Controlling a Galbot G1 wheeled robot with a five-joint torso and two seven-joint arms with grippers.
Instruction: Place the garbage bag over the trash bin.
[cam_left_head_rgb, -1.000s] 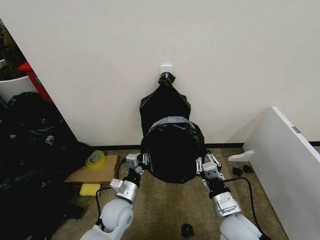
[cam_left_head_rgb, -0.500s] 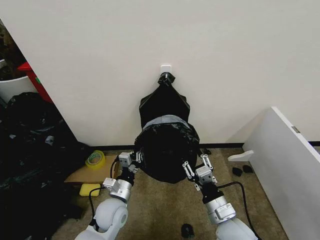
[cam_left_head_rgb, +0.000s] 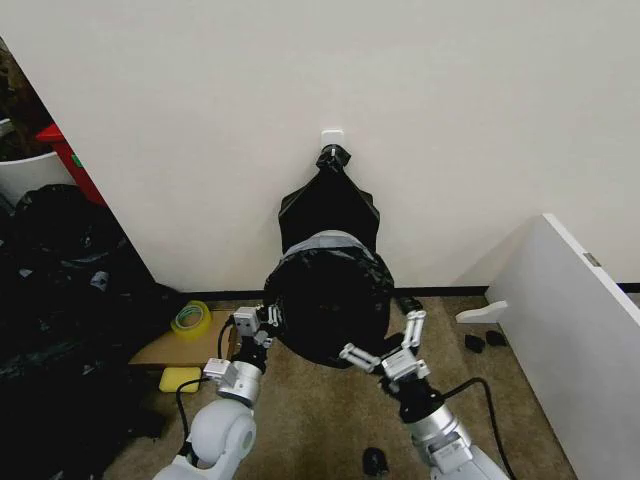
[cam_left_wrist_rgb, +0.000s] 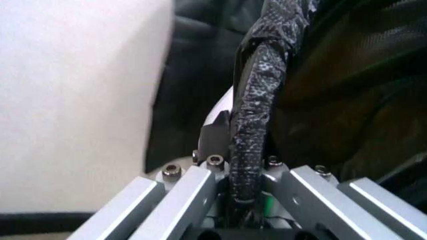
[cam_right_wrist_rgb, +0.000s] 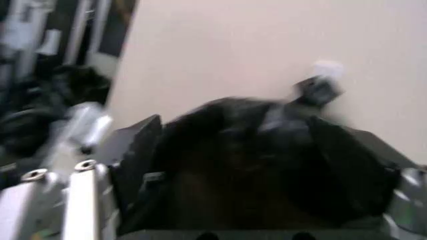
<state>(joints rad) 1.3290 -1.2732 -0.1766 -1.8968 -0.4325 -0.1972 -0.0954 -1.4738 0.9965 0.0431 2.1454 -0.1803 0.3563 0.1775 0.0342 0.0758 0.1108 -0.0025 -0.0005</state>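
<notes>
Against the cream wall, left gripper (cam_left_head_rgb: 256, 324) pinches the black plastic garbage bag (cam_left_head_rgb: 328, 300); right gripper (cam_left_head_rgb: 383, 349) is spread open just below it.

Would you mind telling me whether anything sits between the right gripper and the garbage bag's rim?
Nothing visible does. The right gripper is open right at the near edge of the garbage bag, with its left finger overlapping it; the left gripper pinches the bag's rim.

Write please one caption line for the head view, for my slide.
Left gripper pinches the black garbage bag rim over the bin; right gripper open beside it.
</notes>
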